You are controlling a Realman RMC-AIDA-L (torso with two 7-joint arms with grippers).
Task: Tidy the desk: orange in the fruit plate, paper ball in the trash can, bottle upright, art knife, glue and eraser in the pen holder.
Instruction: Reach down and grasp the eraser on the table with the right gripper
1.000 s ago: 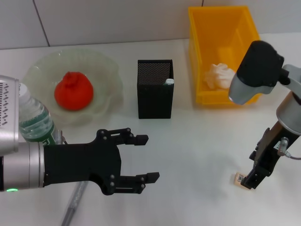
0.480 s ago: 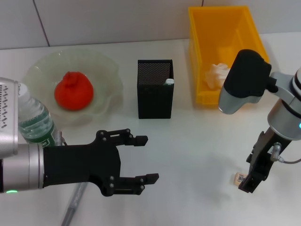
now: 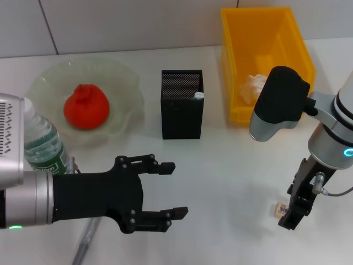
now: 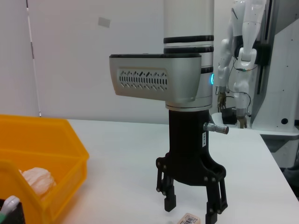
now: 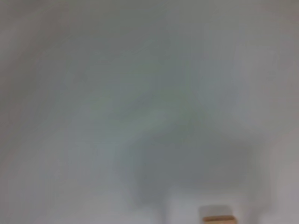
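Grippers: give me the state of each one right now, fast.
Left gripper: open, empty, over the table near the bottle.
Right gripper: open, fingers straddling the eraser on the table, not holding it.

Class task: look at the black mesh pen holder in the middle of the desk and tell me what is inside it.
A white-capped item pokes up at one corner of the pen holder. The holder's dark walls hide everything lower down.

Left gripper fingers spread, right gripper pointing down, parted
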